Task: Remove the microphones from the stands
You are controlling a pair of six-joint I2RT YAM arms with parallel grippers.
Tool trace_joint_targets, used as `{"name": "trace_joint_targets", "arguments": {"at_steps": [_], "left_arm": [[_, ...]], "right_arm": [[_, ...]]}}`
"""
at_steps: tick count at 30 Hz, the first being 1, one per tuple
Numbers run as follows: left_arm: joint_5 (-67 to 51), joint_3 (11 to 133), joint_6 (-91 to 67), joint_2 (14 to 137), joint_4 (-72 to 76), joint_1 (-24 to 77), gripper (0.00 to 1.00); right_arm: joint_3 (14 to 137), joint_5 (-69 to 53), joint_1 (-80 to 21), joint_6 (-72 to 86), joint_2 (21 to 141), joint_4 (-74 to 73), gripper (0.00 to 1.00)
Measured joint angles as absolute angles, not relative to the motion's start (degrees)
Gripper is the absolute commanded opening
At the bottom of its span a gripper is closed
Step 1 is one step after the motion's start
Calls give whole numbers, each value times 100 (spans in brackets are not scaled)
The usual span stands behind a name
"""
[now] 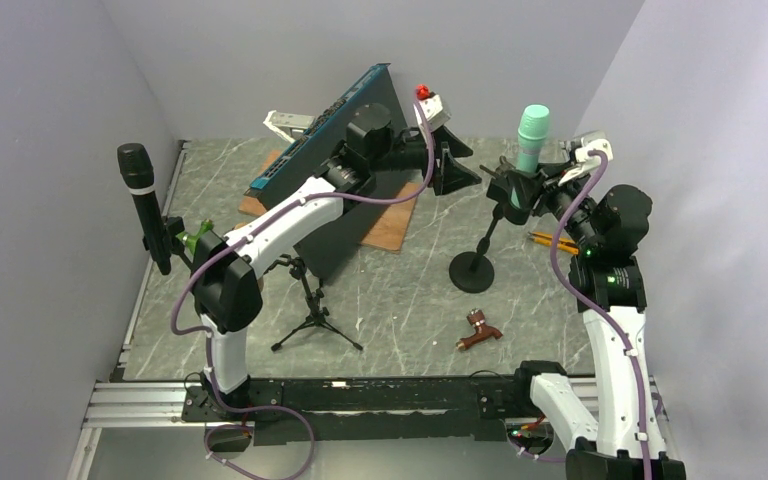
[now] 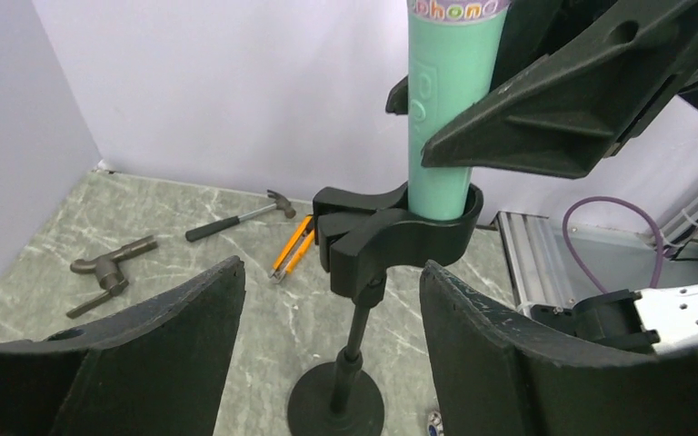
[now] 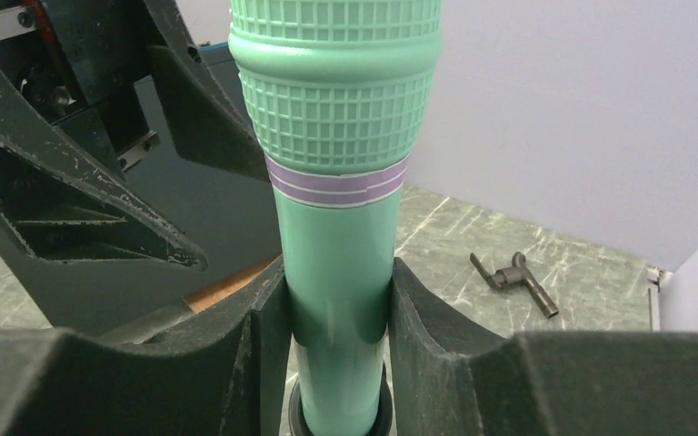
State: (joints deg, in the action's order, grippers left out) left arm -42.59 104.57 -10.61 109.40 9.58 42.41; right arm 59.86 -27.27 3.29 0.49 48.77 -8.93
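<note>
Mic is the teal one, standing upright in the clip of the stand, whose round base sits around 3 o'clock from the middle of the table. The bottom end is seated in the clip, and the grille head pokes up well above it.

Right hand comes in from about 3 o'clock and is clamped on the mic. In the right wrist view both fingers press flat against the teal body just under the purple band, with no gap on either side. The grip sits just above the clip.

Left hand is on the other side, roughly 10 o'clock of the clip, with its fingers spread wide apart and holding nothing. From its own camera they sit either side of the stand's pole and clip without touching them.

Other stuff around:
- Orange pliers lie on the table at about 2 o'clock from the stand base, with a hammer just beside them.
- A brown metal fitting lies at 6 o'clock from the base.
- A black mic sits on a tripod over at 9 o'clock, partly behind the left arm.
- A blue board leans up at 11 o'clock behind the left hand.

Nothing sits above the mic's head.
</note>
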Motion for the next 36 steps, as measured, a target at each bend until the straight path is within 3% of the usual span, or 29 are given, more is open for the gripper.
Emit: {"name": "trace_joint_targets", "arguments": {"at_steps": [3, 4, 8, 10, 14, 23, 36], "left_arm": [[-4377, 10473, -1160, 10997, 1142, 4241, 77], [-4401, 10499, -1179, 11039, 1181, 4241, 77], [-4534, 10724, -1339, 11397, 1352, 4248, 77], [-4556, 10853, -1455, 11609, 1435, 4248, 77], [-4609, 10877, -1822, 11854, 1754, 4248, 77], [-5164, 11194, -2554, 12162, 2810, 4362, 67], [-4866, 10401, -2010, 11725, 2510, 4556, 67]], "right_arm": [[5983, -2864, 333, 43, 4877, -893, 1], [5983, -2884, 336, 43, 4880, -897, 7], [5981, -2842, 336, 67, 4873, -895, 51], [5948, -2788, 336, 123, 4831, -904, 78], [5749, -2659, 362, 209, 4746, -1221, 97], [5745, -2397, 366, 397, 4790, -1553, 100], [5747, -1938, 368, 845, 4331, -1837, 100]]}}
